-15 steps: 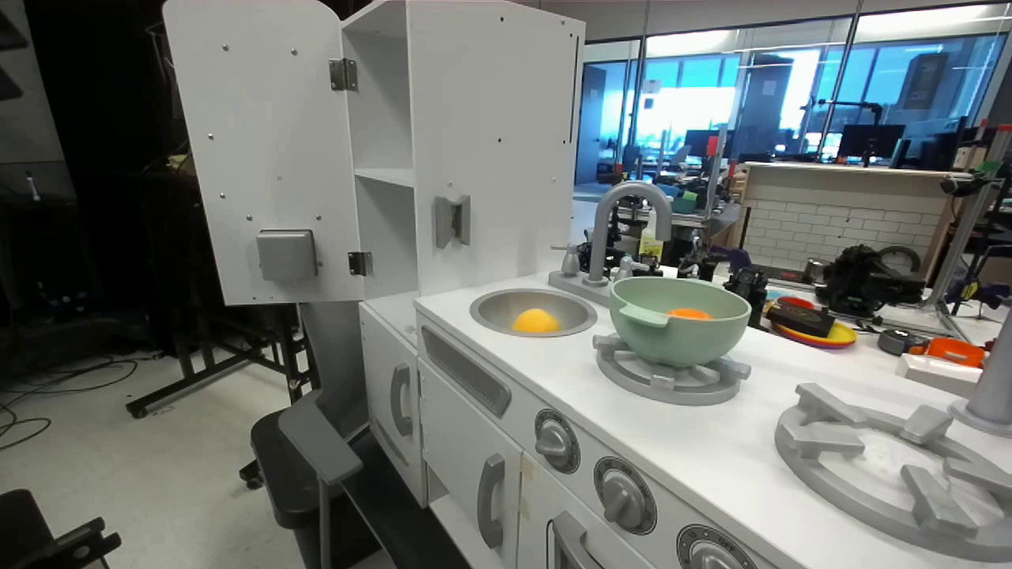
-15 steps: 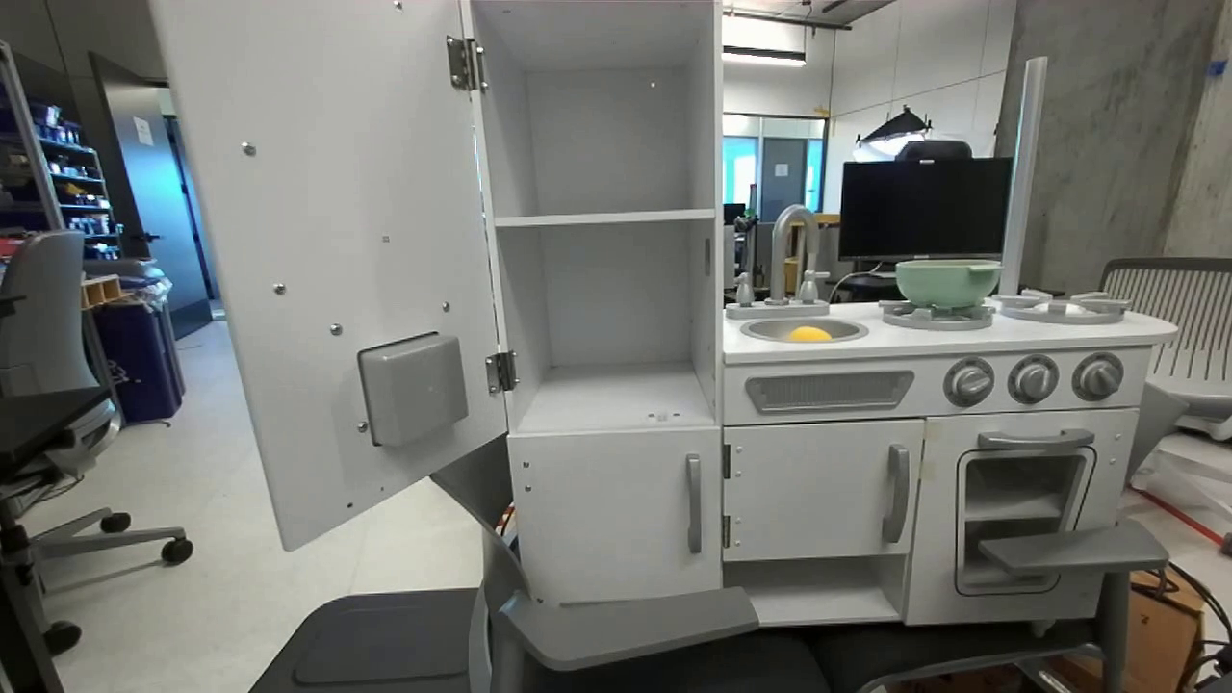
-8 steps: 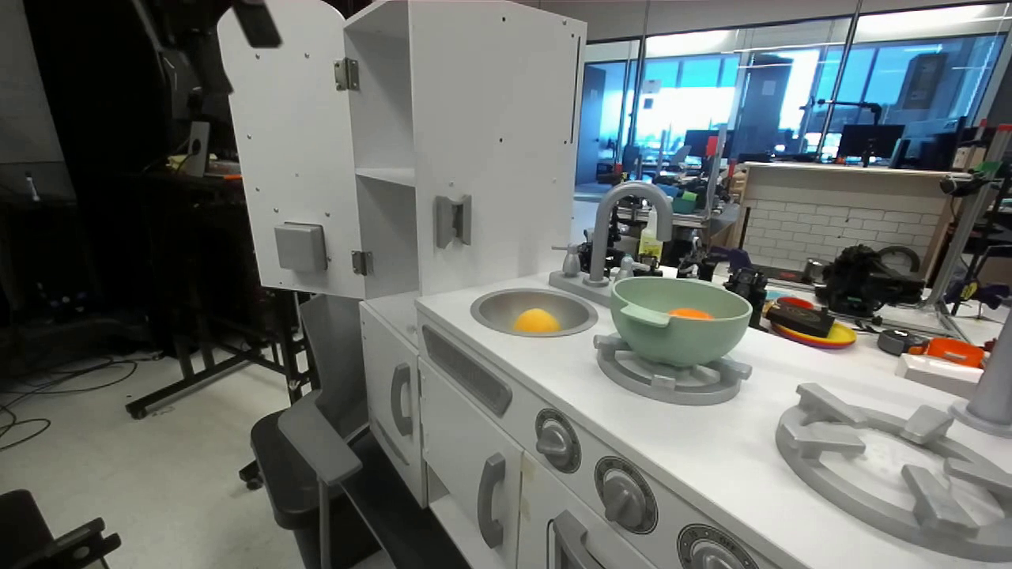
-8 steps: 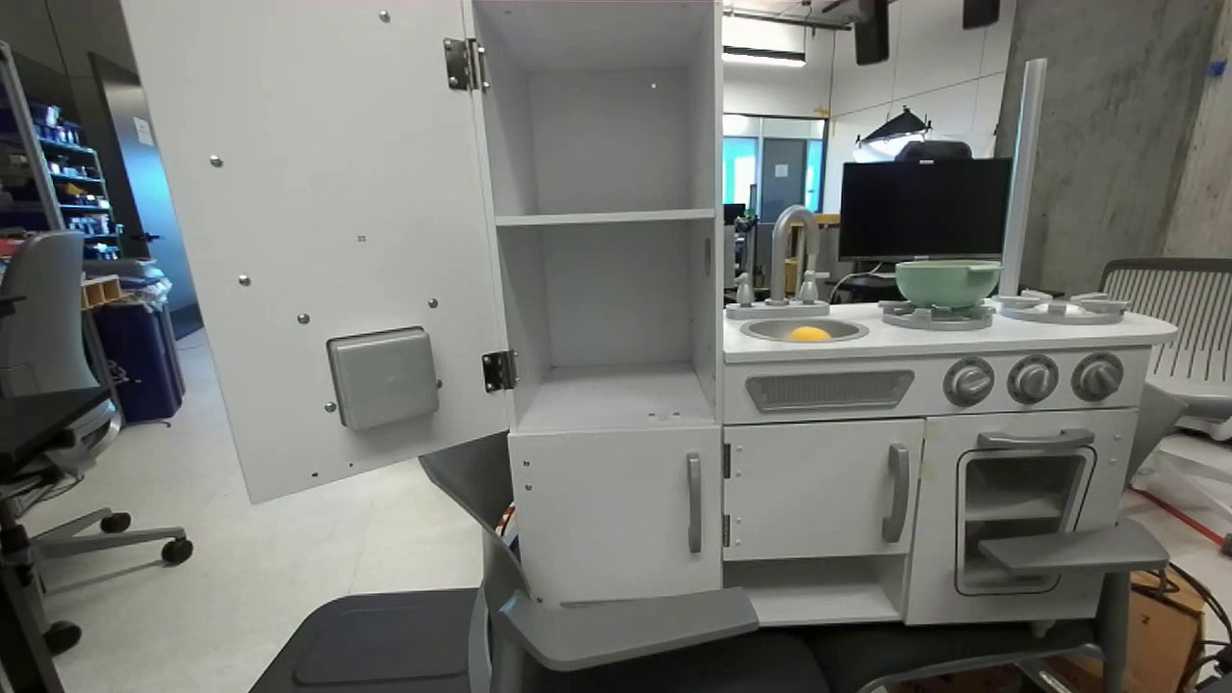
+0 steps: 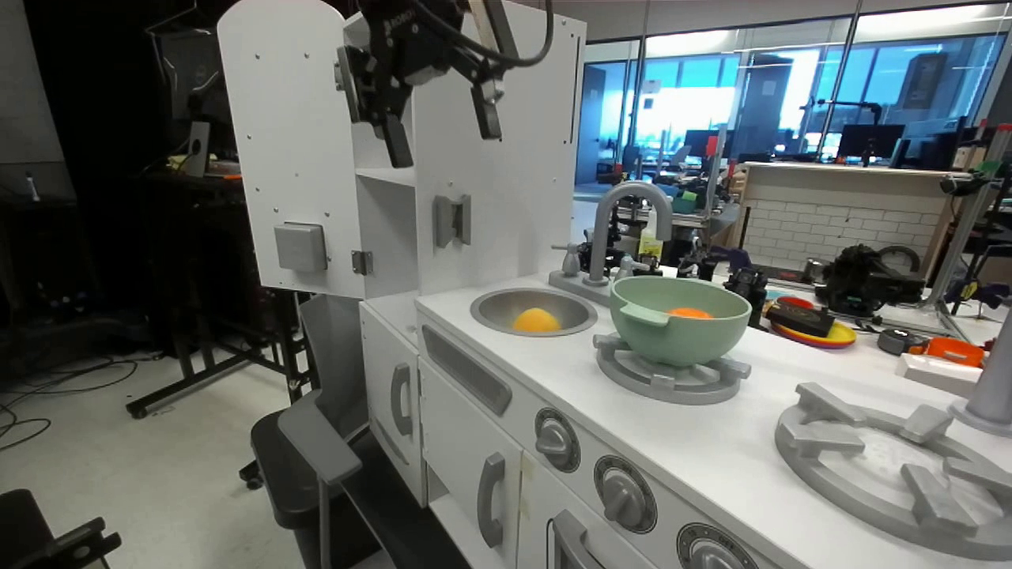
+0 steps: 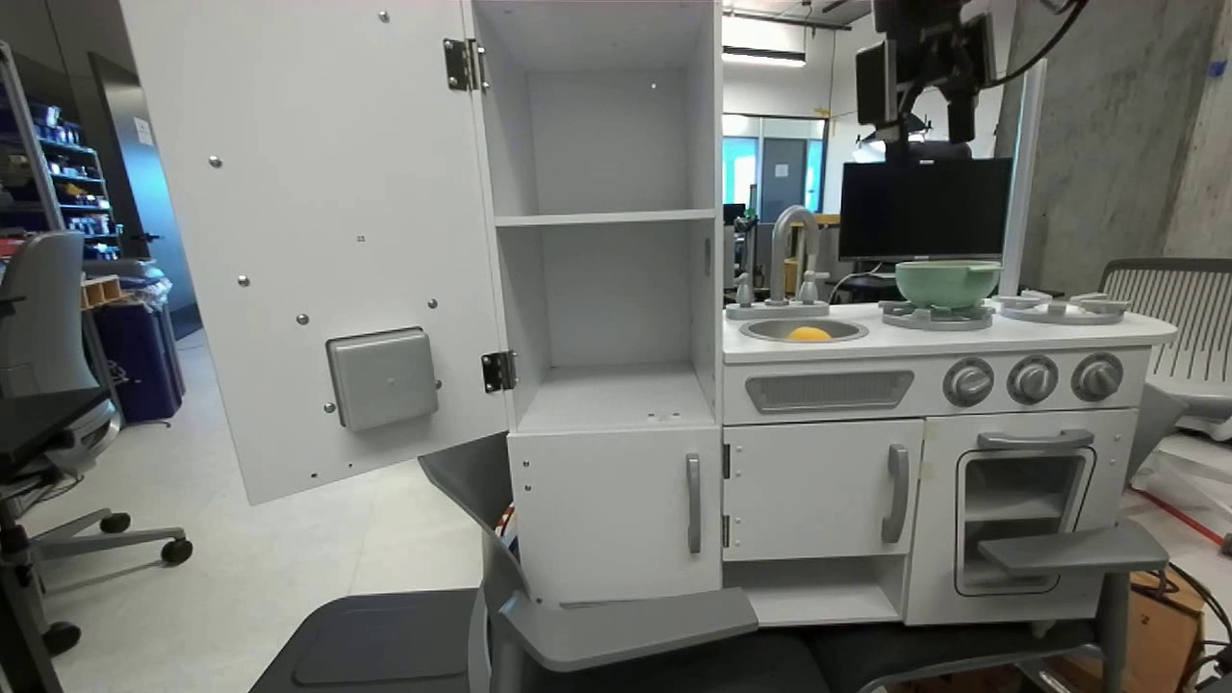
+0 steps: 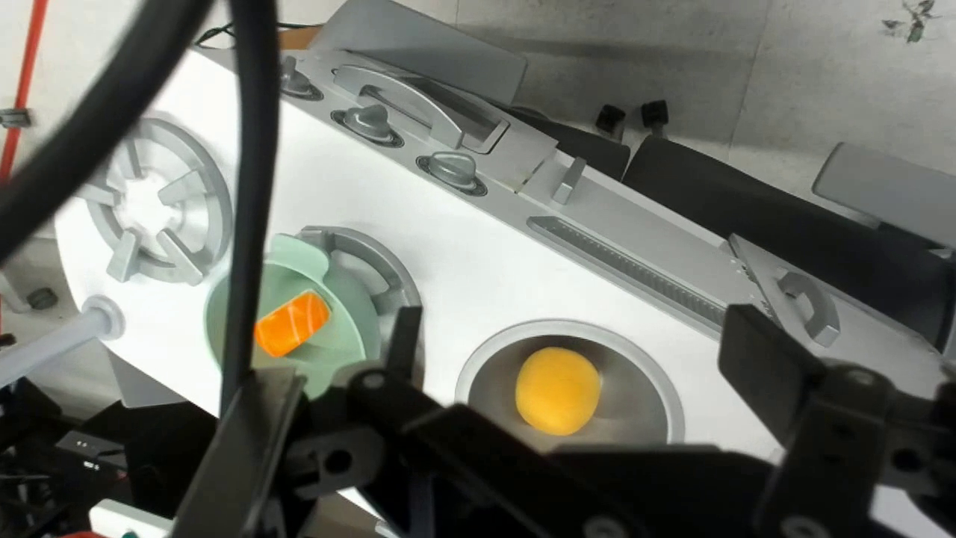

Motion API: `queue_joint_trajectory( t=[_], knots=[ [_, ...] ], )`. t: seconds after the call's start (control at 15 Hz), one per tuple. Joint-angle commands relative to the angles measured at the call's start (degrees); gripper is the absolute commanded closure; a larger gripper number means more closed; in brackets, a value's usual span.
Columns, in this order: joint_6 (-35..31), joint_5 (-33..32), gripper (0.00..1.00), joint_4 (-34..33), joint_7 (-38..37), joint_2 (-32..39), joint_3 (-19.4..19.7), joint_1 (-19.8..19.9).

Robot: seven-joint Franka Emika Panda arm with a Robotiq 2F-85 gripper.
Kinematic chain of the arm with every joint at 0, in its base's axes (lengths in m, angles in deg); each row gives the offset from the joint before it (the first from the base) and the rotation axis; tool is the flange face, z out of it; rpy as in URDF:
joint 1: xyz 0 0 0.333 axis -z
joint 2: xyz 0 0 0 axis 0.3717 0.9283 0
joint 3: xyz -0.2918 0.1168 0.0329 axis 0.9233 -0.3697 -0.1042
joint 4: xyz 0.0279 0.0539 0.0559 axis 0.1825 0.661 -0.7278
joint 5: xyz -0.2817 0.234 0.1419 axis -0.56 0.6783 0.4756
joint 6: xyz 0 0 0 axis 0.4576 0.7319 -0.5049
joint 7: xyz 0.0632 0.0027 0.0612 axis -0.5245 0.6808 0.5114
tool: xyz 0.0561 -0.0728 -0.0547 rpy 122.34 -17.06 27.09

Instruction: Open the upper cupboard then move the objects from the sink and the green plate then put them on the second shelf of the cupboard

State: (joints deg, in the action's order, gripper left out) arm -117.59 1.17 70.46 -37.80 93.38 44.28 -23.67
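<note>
Plainly, the gripper [image 5: 444, 136] hangs in the air with its jaws spread wide apart, and in the wrist view we see the sink [image 7: 635, 396] framed between them, its lower edge hidden behind the gripper. We find the yellow piece [image 7: 558, 391], rounded and smooth, resting in that grey basin, with the faucet [image 5: 601, 229] rising just behind. Near the sink on the white counter [image 5: 711, 442], the green plate [image 5: 680, 340], deep like a bowl, sits upright on a grey burner ring [image 5: 664, 389]. Inside it lies the orange piece [image 7: 293, 323], a block crossed by pale stripes; in an exterior view we see only its top [image 5: 689, 314] past the rim. A black cable [image 7: 254, 149] runs across part of the plate in the wrist view. Farther along the counter we see a second burner ring [image 5: 806, 474], and a row of three knobs [image 6: 1033, 378] lines the front below. In both exterior views the upper cupboard [image 6: 616, 144] stands with its white door [image 6: 318, 221] swung open, and a shelf board [image 6: 606, 219] parts the inside into an upper and a lower compartment. Low on the door's inner face we note a flat grey box [image 6: 383, 378]. In an exterior view the gripper [image 5: 444, 136] overlaps the cupboard, though we can't quite judge how far in front of it the jaws are.
</note>
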Motion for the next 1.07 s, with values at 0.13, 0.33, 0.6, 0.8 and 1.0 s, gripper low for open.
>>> queue_joint_trajectory(
  t=[0.13,0.33,0.6,0.8,1.0],
  knots=[
    [-5.05,1.97,0.00,-4.91,2.44,8.79,0.86,-0.08],
    [-7.51,2.67,0.00,-6.21,4.39,10.64,1.66,1.20],
    [-9.50,5.64,0.00,-8.64,7.78,13.62,2.10,2.57],
    [-10.38,7.55,0.00,-11.96,9.85,17.97,1.95,3.01],
    [-10.97,9.17,0.00,-16.39,11.16,22.89,1.76,3.17]
  ],
)
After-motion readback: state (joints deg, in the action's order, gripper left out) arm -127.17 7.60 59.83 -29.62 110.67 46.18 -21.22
